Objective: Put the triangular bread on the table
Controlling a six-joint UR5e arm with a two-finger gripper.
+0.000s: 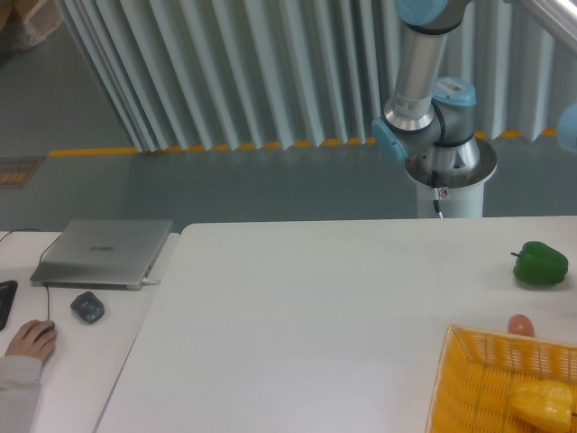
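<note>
The white table (297, 316) fills the lower middle of the camera view. A yellow woven basket (478, 388) sits at its front right corner, cut off by the frame edge. No triangular bread shows; it is hidden or out of view. Only the arm's base and lower joints (431, 108) show behind the table's far edge. The gripper is out of view.
A green bell pepper (541, 263) lies on the table at the right. A small reddish egg-like item (520, 325) sits just behind the basket. A yellow pepper (544, 403) lies in the basket. A closed laptop (104, 253), a mouse (87, 308) and a person's hand (32, 341) are on the left desk.
</note>
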